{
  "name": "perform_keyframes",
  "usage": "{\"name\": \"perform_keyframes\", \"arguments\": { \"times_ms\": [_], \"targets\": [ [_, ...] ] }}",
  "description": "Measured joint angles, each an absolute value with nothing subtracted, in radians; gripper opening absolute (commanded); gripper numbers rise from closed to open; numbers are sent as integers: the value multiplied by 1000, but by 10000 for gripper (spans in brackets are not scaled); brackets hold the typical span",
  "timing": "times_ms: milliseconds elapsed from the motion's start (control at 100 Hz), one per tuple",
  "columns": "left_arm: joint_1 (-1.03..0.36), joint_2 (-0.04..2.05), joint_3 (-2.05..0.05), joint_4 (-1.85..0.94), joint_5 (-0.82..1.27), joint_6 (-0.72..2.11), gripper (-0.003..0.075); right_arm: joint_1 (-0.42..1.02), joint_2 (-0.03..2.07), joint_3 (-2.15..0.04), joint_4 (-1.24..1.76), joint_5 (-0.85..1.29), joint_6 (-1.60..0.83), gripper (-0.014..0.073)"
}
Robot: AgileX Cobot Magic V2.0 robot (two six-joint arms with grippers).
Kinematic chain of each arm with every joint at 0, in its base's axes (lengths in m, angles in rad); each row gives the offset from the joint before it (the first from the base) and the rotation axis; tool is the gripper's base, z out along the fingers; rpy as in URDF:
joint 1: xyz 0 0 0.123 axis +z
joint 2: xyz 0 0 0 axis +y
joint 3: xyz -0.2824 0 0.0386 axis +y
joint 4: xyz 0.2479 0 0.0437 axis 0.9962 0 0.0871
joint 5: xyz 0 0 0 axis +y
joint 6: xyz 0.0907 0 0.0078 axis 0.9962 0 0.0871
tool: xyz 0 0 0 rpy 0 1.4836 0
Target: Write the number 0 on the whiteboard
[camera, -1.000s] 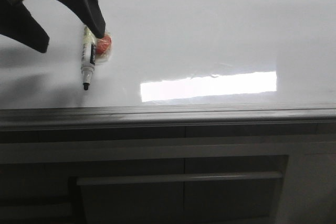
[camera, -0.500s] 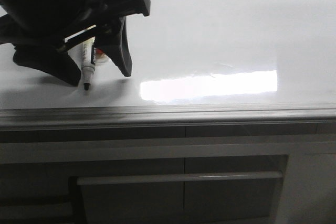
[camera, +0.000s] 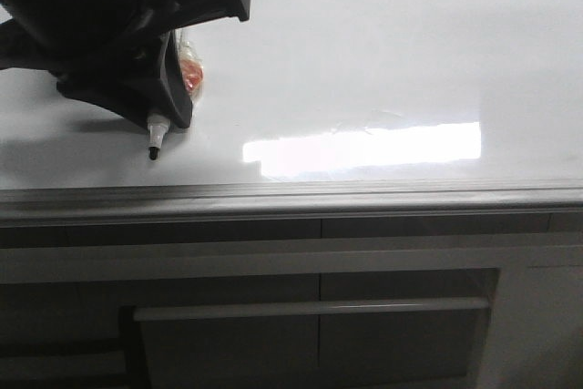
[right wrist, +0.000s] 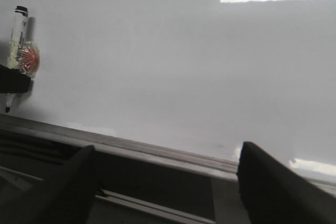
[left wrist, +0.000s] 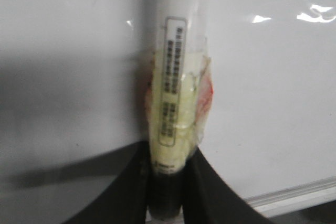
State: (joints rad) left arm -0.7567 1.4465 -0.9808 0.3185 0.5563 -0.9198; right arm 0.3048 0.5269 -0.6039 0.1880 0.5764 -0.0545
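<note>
The whiteboard (camera: 383,43) fills the upper half of the front view, and no number 0 is in view on it. A white marker (camera: 155,138) lies at the board's front left, black tip toward the rail, with a red-orange lump (camera: 191,75) taped to its barrel. My left gripper (camera: 168,102) is shut on the marker. In the left wrist view the black fingers (left wrist: 131,182) pinch the marker (left wrist: 176,77) near its writing tip. My right gripper (right wrist: 165,182) is open and holds nothing, over the board's front edge; the marker (right wrist: 21,30) is far off to its side.
A grey metal rail (camera: 291,198) runs along the board's front edge. Below it stands a dark cabinet with a bar handle (camera: 310,309). A bright rectangular glare patch (camera: 364,148) lies on the board right of the marker.
My left gripper came down over the marker, straddled it with open fingers, and has now shut on its barrel. The marker's tip stays in the same place.
</note>
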Motion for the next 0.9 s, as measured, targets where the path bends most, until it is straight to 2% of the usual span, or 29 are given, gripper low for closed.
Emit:
{"name": "perform_keyframes", "arguments": {
  "times_ms": [110, 230, 380, 510, 690, 900],
  "targets": [
    [-767, 1445, -981, 330, 565, -850, -19, 305, 527, -604, 257, 613, -107, 483],
    [-818, 1416, -979, 343, 590, -706, -19, 319, 527, -618, 454, 662, -344, 484],
    [-974, 1325, -977, 341, 649, -404, -19, 351, 537, -684, 745, 729, -692, 484],
    [-1103, 1249, -977, 339, 739, -159, -19, 357, 573, -766, 834, 815, -889, 484],
    [-1260, 1174, -977, 351, 759, 77, -19, 400, 657, -860, 877, 923, -1037, 484],
    [-1352, 1139, -977, 441, 756, 122, -19, 523, 756, -886, 907, 946, -1104, 484]
  ]
}}
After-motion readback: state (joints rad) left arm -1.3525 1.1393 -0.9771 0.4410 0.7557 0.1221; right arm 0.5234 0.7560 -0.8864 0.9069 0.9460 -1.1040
